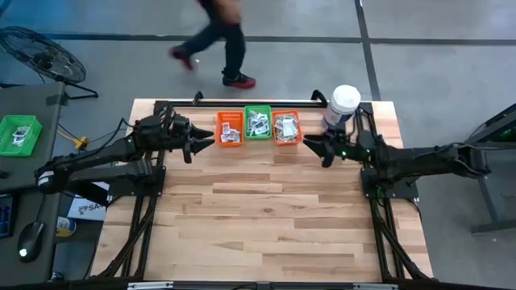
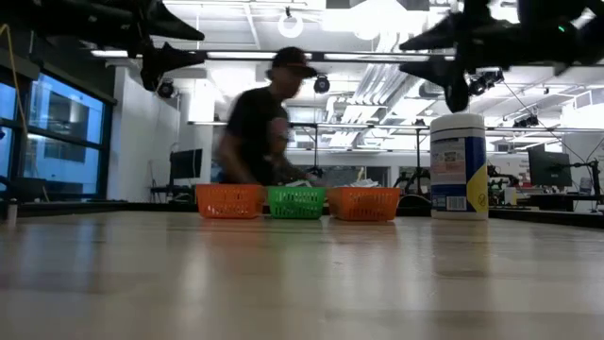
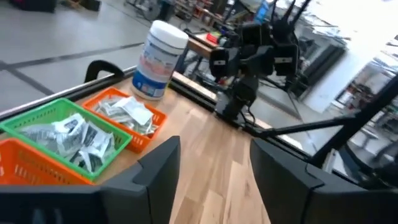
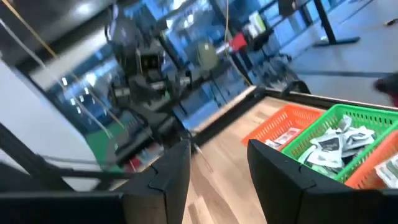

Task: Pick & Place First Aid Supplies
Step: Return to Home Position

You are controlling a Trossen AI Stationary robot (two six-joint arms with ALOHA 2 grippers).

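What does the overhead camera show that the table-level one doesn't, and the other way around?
Only the high view: down into the baskets at the packets, and both arms whole, left gripper and right gripper flanking the row. Only the low view: the label on the tub, ceiling lights. Both: three baskets, orange-green-orange, the white tub, a person behind the table.

Overhead and table-level cameras both see the green basket (image 2: 295, 202).
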